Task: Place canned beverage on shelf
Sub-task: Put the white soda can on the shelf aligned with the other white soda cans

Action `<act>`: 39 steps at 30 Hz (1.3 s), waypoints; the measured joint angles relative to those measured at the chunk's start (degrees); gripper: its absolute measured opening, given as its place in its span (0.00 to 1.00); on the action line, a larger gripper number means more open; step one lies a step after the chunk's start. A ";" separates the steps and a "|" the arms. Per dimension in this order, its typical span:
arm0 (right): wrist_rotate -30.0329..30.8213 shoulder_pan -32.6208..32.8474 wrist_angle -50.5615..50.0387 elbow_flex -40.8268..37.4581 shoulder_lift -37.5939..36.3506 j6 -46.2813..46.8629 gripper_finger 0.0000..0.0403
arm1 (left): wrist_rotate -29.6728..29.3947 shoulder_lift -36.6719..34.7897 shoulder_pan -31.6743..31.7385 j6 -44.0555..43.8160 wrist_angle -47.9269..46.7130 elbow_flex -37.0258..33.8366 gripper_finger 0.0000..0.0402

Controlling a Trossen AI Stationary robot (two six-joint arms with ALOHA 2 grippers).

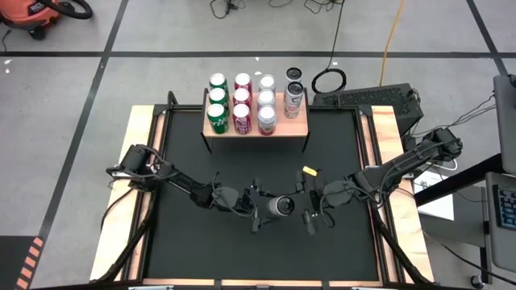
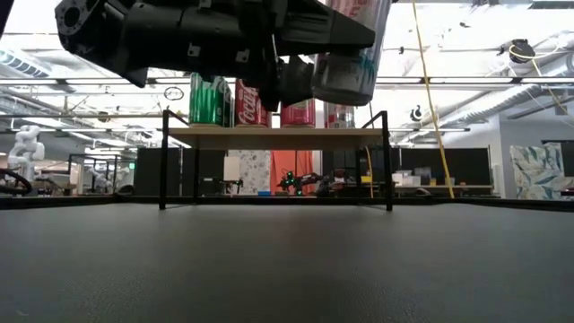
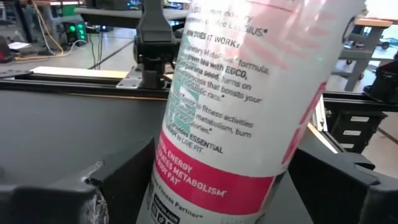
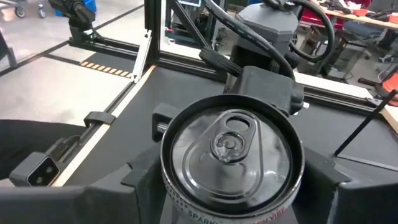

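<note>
Black mat (workshop behind), left gripper jaws clamping can, right gripper jaws unclear

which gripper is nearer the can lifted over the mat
Left. The left gripper has its jaws clamped on the can; the right gripper sits just beside it, not touching.

The can is white with a pink band, pink stripes and teal and dark lettering; its lid is dark. On the shelf, whose top is pale wood on black legs, stand green cans, red cans and silver-white ones. The mat is black, and both arms are dark.
</note>
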 joint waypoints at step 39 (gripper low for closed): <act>22.97 5.74 17.16 -6.91 -0.09 4.59 0.98 | -15.17 -0.02 -2.38 -1.58 7.56 -0.04 0.63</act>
